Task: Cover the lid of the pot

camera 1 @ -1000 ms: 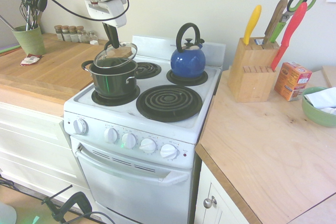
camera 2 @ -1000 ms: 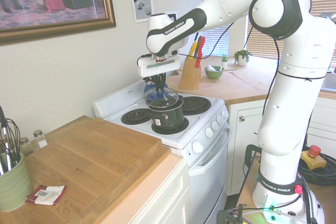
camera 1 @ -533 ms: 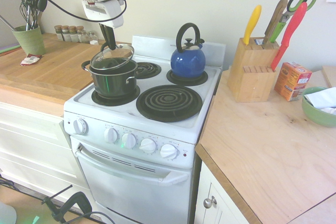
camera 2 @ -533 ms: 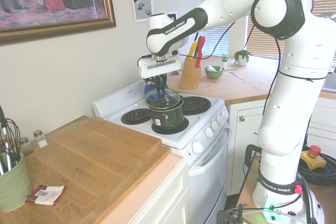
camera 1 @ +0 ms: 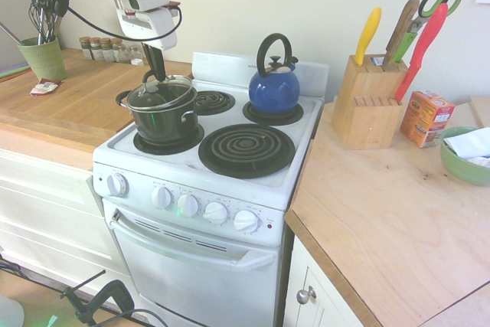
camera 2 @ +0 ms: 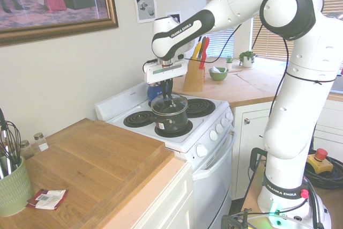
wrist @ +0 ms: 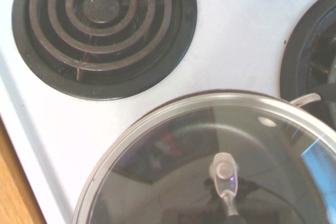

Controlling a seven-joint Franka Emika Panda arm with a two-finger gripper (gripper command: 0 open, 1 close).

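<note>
Brought the clear glass lid (camera 1: 174, 93) down onto the dark cooking pot (camera 1: 164, 126) — from a raised tilt to nearly level. Lowered the two-finger gripper (camera 1: 159, 78) with it, toward 7 o'clock in the first exterior view — nudged the pot slightly toward 9 o'clock there, too.

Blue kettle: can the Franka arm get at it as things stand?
Probably not right away. The jaws look closed on the knob of the glass lid over the pot, so they would likely need to let go first. Otherwise the kettle's arched handle stands up free, nothing over it.
</note>
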